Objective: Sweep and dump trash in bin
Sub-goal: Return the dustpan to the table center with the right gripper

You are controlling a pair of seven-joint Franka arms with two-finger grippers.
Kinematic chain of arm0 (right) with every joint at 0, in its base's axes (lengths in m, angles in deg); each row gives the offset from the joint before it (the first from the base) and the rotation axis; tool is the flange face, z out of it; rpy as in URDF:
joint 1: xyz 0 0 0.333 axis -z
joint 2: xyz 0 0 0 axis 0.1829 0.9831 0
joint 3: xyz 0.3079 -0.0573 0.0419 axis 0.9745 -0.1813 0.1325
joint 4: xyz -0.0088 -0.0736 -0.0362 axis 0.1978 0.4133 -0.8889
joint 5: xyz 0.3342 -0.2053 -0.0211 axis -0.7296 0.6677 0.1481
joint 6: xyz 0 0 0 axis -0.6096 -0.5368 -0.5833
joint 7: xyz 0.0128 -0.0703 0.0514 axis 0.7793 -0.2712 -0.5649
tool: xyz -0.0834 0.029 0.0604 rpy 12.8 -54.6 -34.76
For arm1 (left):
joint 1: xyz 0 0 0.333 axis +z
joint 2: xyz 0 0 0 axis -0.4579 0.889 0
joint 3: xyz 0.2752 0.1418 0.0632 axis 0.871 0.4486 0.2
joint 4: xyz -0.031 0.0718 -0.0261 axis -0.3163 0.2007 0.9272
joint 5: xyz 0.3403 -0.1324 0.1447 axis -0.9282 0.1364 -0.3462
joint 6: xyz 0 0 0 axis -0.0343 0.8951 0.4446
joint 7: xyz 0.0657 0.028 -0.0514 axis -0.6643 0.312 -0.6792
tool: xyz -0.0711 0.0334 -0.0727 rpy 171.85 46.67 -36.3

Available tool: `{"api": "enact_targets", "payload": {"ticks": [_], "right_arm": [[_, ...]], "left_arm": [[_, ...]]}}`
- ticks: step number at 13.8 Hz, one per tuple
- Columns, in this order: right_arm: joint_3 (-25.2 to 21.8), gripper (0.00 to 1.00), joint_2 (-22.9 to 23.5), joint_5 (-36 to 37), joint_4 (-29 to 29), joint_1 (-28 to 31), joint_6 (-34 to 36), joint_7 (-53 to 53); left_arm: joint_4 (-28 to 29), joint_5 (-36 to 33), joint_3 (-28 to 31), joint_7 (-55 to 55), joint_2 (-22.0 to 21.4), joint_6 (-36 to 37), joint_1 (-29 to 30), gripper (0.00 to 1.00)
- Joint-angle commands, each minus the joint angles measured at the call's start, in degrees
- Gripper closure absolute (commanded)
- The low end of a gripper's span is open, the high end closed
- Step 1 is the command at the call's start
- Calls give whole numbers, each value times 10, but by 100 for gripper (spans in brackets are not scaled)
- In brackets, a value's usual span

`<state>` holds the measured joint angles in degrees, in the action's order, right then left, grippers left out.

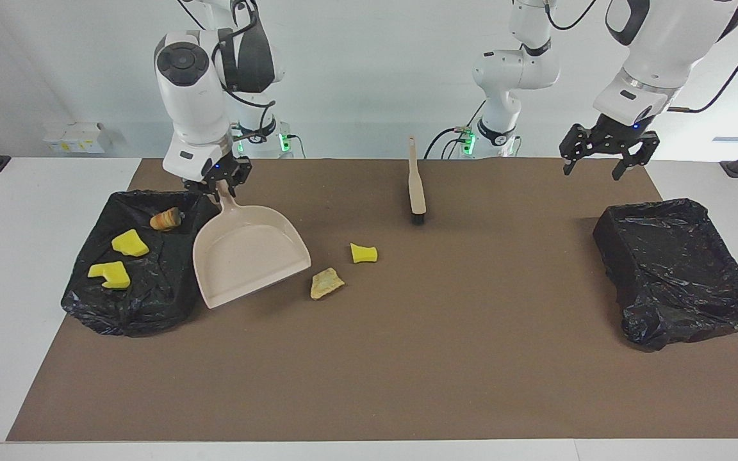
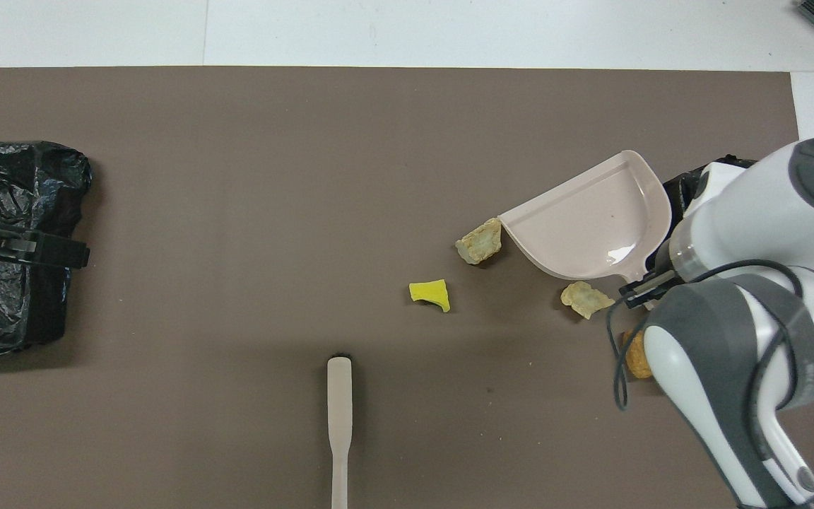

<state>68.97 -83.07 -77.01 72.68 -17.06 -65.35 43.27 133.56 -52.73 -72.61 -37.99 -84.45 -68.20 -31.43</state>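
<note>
Beige dustpan handle clamped in your right gripper beside the bin; left gripper spread, over the mat.

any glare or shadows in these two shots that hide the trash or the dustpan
Overhead view: a bright glare patch sits on the dustpan near its handle, and the right arm covers most of the bin beside it. Facing view: lighting is even, with soft shadows under the dustpan and the loose trash; the black bin liner shows only faint sheen.
</note>
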Motion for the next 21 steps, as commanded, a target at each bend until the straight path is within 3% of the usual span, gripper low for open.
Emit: {"api": "enact_targets", "payload": {"ticks": [1, 6, 9, 12, 15, 16, 17, 18, 21], "right_arm": [[-2, 100, 36, -30, -16, -59, -39, -121], [-1, 100, 126, -78, -74, -160, -121, -302], [-3, 100, 232, -72, -184, -226, -134, -396], [-7, 100, 350, -68, -318, -278, -137, -494], [-5, 100, 380, -48, -335, -292, -162, -495], [-3, 90, 378, -41, -325, -293, -171, -494], [-3, 5, 377, -37, -324, -292, -174, -492], [-3, 0, 375, -36, -323, -295, -175, -487], [-2, 0, 340, -40, -301, -285, -164, -483]], "left_arm": [[-16, -9, -5, 10, 7, 11, 11, 0], [-22, -6, -5, 10, 16, -2, 12, 0], [-69, -10, -5, 9, 38, 46, 12, 0], [-74, -9, -5, 7, 45, 61, 12, 0], [-100, -10, -5, 6, 63, 68, 12, 0], [-101, -10, -5, 6, 63, 67, 11, 0], [-101, -10, -5, 3, 63, 65, 8, 0], [-101, -13, -5, -1, 63, 62, 3, 0], [-94, -26, -10, -52, 56, 61, 0, 0]]}}
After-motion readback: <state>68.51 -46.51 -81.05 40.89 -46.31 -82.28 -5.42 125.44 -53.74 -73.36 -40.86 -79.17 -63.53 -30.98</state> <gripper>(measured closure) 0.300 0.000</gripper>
